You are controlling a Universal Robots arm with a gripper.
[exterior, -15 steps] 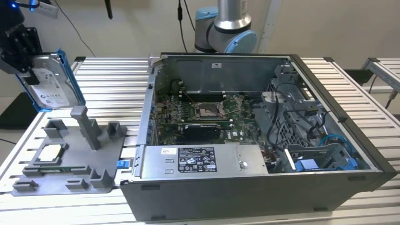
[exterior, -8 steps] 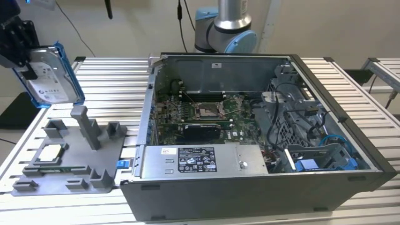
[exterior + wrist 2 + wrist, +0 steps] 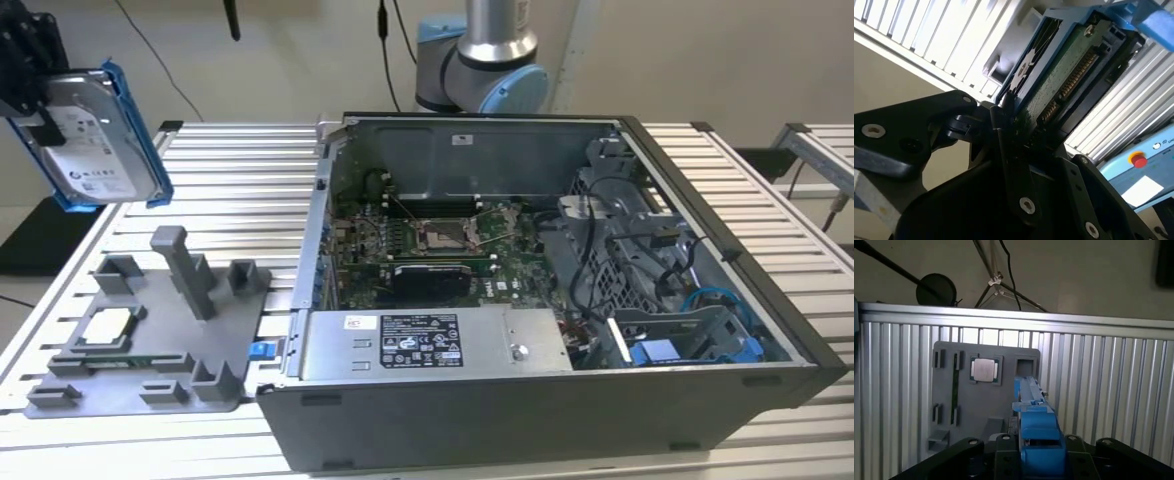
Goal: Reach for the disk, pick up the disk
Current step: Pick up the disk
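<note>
The disk, a silver hard drive with a white label in a blue bracket, hangs in the air at the exterior view's upper left, well above the grey fixture. My gripper is shut on its upper edge. In the second wrist view the black fingers clamp the disk's green circuit-board side and blue frame. In the first wrist view the disk's blue bracket edge sticks out from my gripper, above the fixture.
A small square silver processor chip lies in a recess of the fixture, also seen as the chip. An open computer case stands on the slatted table at the exterior view's right of the fixture. The arm's base rises behind the case.
</note>
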